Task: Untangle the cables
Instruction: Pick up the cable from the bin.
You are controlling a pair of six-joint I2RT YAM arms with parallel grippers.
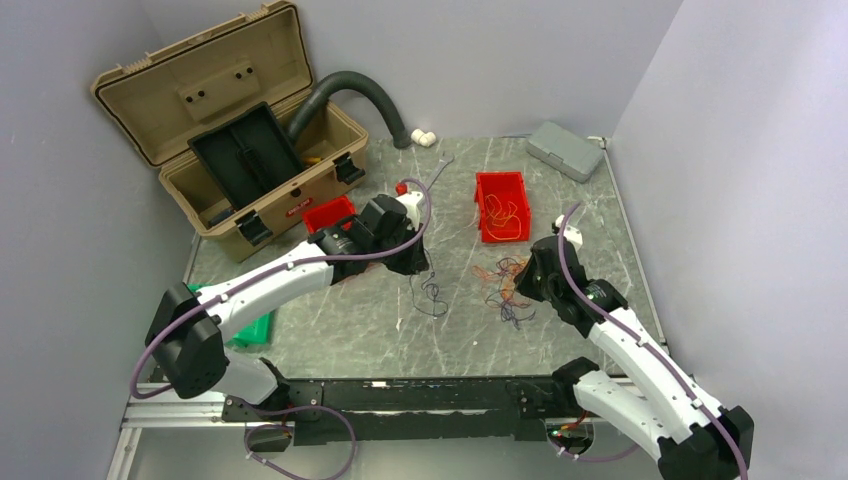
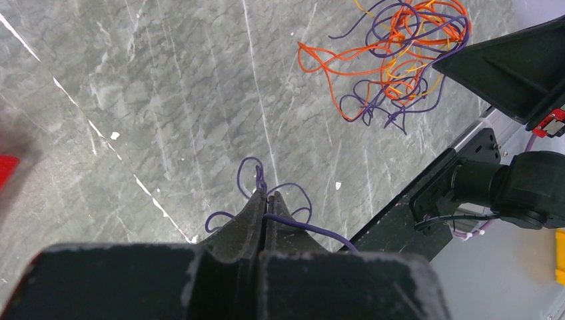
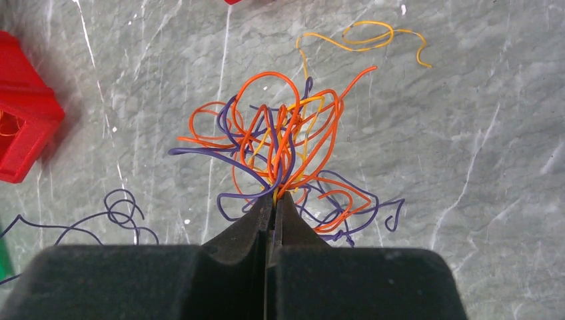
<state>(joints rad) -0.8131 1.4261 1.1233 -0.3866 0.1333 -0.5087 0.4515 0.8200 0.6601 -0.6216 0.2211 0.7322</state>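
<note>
The tangle of thin orange, yellow and purple cables [image 1: 505,280] lies on the marble table right of centre; it also shows in the right wrist view [image 3: 286,153] and the left wrist view [image 2: 400,53]. My right gripper [image 3: 274,197] is shut on strands at the tangle's near edge. A single purple cable [image 1: 430,293] lies apart to the left and shows in the left wrist view [image 2: 256,177]. My left gripper [image 2: 268,195] is shut on this purple cable, which trails out to the right of the fingers. A loose yellow cable [image 3: 363,40] lies beyond the tangle.
A red bin [image 1: 501,205] holding some orange and yellow wires stands behind the tangle. A second red bin [image 1: 328,212] sits by an open tan toolbox [image 1: 230,130] at back left. A grey hose [image 1: 365,95], a grey case [image 1: 565,150] and a green object [image 1: 255,330] are around the edges.
</note>
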